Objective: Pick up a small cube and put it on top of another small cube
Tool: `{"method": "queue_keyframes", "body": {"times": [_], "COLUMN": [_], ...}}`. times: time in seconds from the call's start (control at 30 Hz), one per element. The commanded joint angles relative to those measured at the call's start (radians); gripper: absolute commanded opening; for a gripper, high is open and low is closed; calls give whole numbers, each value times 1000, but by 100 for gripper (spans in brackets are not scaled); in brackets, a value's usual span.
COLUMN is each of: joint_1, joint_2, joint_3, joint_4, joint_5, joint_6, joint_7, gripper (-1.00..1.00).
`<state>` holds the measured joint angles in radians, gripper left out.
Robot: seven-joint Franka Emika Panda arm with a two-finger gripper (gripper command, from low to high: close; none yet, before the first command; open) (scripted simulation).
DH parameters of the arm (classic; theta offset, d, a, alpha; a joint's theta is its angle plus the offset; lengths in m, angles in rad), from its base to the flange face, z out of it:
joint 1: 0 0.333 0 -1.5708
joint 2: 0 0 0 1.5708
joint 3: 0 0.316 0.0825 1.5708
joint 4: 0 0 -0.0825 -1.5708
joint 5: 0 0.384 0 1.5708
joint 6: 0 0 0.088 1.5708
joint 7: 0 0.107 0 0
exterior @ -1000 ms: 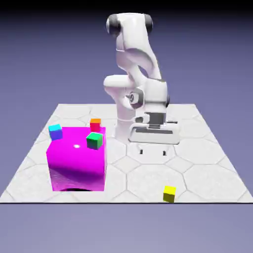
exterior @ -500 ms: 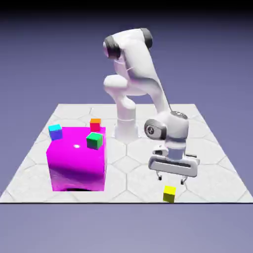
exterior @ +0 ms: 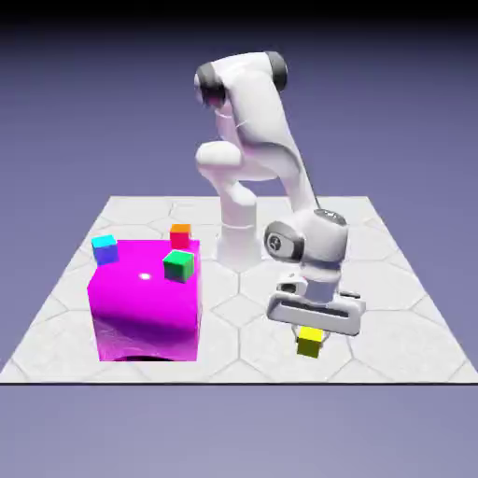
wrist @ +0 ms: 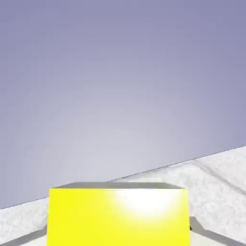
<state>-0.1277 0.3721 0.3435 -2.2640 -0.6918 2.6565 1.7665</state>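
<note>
Yellow cube (exterior: 311, 343) now lifted within closed jaws.

Arm: white, bent forward from its base, forearm sloping down toward the exterior view's right. Wrist: angled downward, hand low over the bench (exterior: 401, 308). Gripper (exterior: 311, 338): pointing down, fingers drawn in tight against the small cube (exterior: 311, 344) held between them.

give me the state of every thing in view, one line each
claw: shut on the yellow cube
yellow cube: gripped, low near the table's front edge
blue cube: on the magenta block's back left corner
green cube: on the magenta block
orange-red cube: on the block, at its back edge
</note>
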Motion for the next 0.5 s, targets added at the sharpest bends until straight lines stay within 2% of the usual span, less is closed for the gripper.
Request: {"method": "queue_keyframes", "body": {"times": [0.0, 0.47], "joint_1": [4, 53], "joint_2": [-11, -158], "joint_3": [-19, -283], "joint_4": [1, 14], "joint_5": [10, 160], "joint_6": [-12, -163], "joint_7": [-43, -652], "gripper": [-100, -100]}}
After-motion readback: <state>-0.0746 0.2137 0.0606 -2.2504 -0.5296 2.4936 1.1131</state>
